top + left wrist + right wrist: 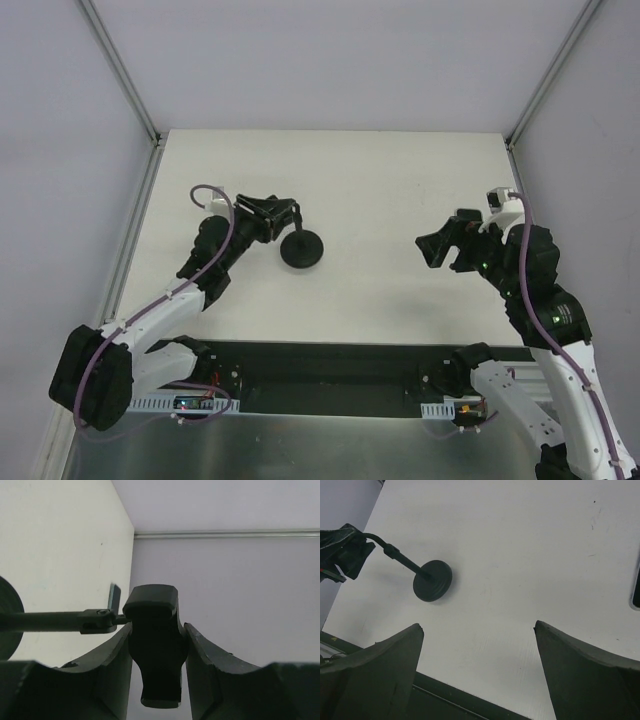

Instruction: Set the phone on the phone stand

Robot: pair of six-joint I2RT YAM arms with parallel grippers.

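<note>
The phone stand lies tipped over, its round black base (301,248) on the table and its thin stem (295,222) running to my left gripper (265,215). The left wrist view has the stand's holder (152,645) pinched between the jaws of the left gripper (158,630), with the stem (50,621) going off to the left. My right gripper (445,252) hovers open at the right over bare table (479,625). A dark, grey-rimmed sliver that looks like the phone (636,586) shows at the right edge of the right wrist view. The top view does not show the phone.
The white table (380,180) is walled by grey panels at the back and both sides. A black strip (330,365) runs along the near edge between the arm bases. The stand's base (433,580) and the left gripper (345,550) show far left in the right wrist view.
</note>
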